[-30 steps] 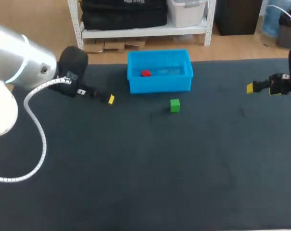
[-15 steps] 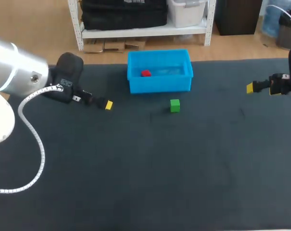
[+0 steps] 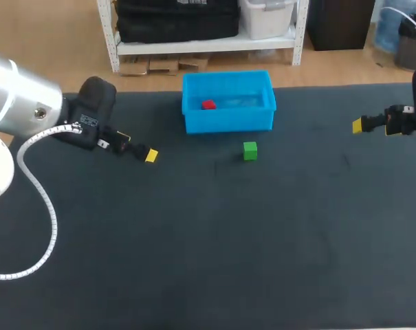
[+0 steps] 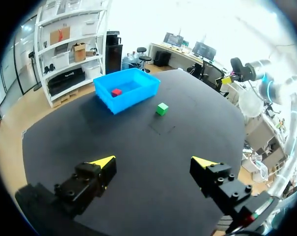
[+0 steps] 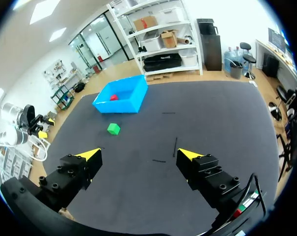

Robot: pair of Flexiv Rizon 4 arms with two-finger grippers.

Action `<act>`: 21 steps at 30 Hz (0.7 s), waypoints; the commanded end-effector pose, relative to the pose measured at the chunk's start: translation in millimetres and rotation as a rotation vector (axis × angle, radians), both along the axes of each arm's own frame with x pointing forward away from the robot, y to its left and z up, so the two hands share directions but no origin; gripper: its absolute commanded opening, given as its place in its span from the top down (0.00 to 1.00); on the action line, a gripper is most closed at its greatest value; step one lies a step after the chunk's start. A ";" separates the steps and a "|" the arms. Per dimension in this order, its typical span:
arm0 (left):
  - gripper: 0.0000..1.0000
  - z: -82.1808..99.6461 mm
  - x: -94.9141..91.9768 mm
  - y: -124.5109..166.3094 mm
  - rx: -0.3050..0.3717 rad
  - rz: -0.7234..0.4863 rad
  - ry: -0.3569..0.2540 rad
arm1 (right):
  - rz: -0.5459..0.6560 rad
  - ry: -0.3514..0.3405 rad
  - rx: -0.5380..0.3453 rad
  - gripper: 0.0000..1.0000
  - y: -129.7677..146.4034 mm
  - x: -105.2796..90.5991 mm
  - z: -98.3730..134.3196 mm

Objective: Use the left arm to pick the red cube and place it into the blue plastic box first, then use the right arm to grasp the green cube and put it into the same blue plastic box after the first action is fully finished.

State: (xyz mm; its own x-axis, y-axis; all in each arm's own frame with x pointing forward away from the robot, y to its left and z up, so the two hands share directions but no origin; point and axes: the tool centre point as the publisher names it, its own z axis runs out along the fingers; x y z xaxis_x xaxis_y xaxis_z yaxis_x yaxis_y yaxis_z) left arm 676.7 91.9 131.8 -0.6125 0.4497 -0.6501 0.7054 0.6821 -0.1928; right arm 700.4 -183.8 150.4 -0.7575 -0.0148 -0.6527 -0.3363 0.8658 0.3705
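Green cube (image 3: 249, 150) near front wall of blue plastic box (image 3: 228, 122)

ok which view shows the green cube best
The head view: the green cube lies in the open, just in front of the blue box, seen from above. Both wrist views show it too, unblocked but small and farther off.

L end effector (image 4: 153, 162): fingers wide apart, arm at left; R end effector (image 5: 138, 155): same, far right.
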 end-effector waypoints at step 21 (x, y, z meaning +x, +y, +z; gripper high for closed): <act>0.00 0.1 -0.4 1.1 -0.004 -0.002 -0.001 | -0.049 0.037 -0.377 0.00 80.3 15.8 27.8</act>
